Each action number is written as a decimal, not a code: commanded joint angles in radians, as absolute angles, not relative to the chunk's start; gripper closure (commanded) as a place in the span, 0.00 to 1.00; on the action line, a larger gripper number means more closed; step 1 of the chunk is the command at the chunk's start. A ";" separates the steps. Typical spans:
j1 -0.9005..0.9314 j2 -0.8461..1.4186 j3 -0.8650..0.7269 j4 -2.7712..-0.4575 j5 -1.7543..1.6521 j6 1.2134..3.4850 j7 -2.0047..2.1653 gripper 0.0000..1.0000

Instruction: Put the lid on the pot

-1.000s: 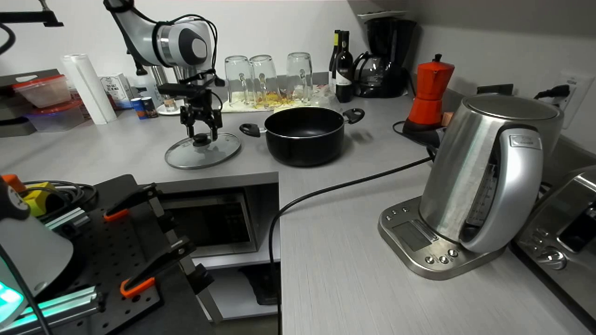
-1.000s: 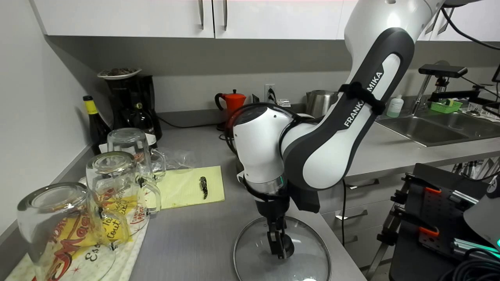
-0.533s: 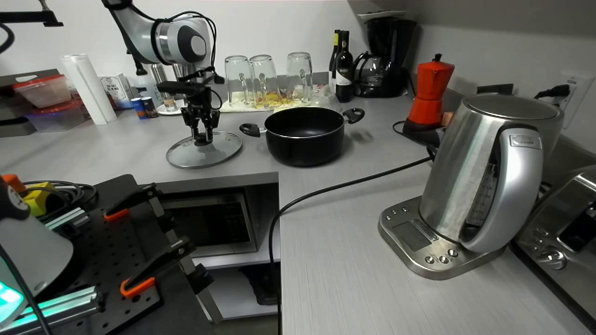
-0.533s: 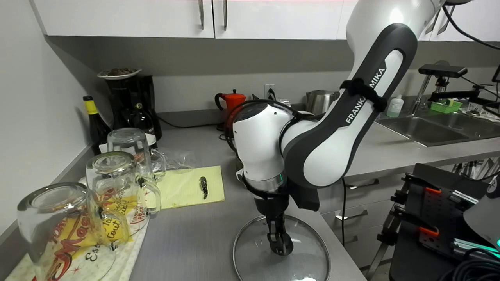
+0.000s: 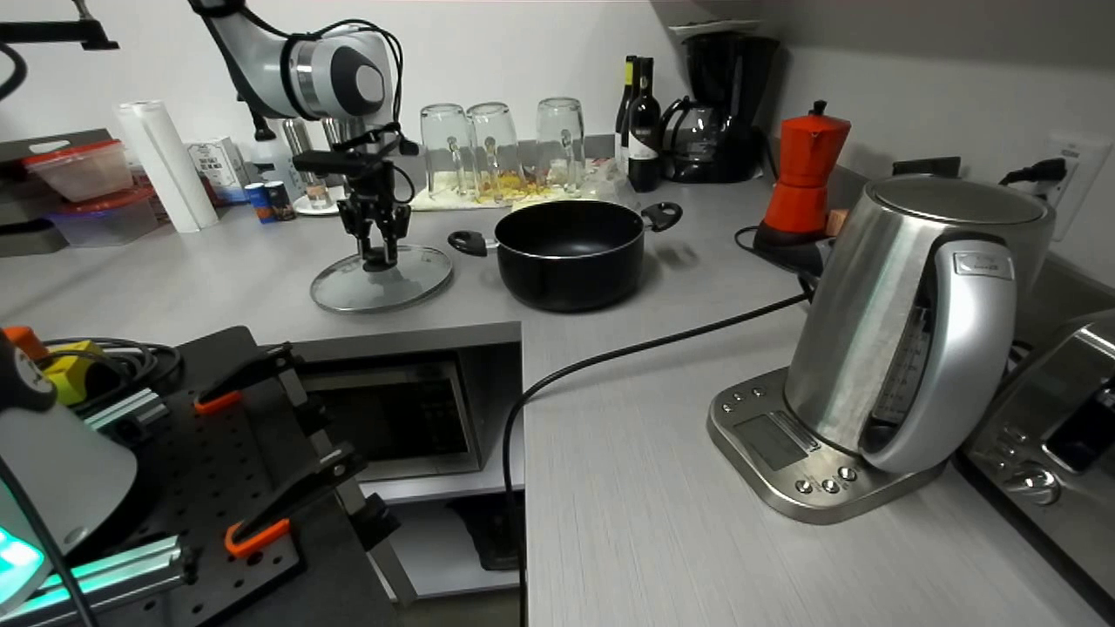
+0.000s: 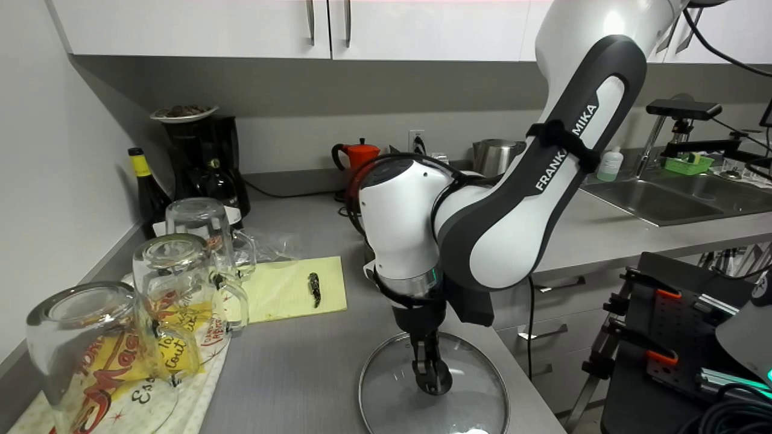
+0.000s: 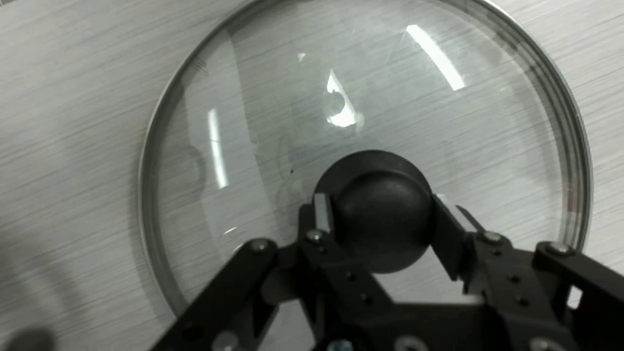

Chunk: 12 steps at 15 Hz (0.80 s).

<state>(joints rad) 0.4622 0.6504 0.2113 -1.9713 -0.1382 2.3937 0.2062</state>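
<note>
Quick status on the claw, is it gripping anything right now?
Claw: closed, holding the round black knob of the clear glass lid, with one finger on each side.

Find the lid (image 6: 434, 413) cut off below in an exterior view; cannot name the wrist view's blurred, seemingly rounded dark shape (image 7: 31, 340).

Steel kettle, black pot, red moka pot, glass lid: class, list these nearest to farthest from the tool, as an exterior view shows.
1. Glass lid: under the tool, in its grip.
2. Black pot: just right of the lid.
3. Red moka pot: farther right, toward the back.
4. Steel kettle: right again, toward the front.
</note>
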 commanded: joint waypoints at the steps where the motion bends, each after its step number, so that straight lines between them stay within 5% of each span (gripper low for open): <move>1: 0.492 0.582 0.199 -1.987 -0.168 2.373 0.224 0.74; 12: 0.482 0.401 0.218 -1.967 -0.172 2.191 0.233 0.74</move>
<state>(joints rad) 0.4965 0.4746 0.2124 -1.9647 -0.1642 2.2544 0.2164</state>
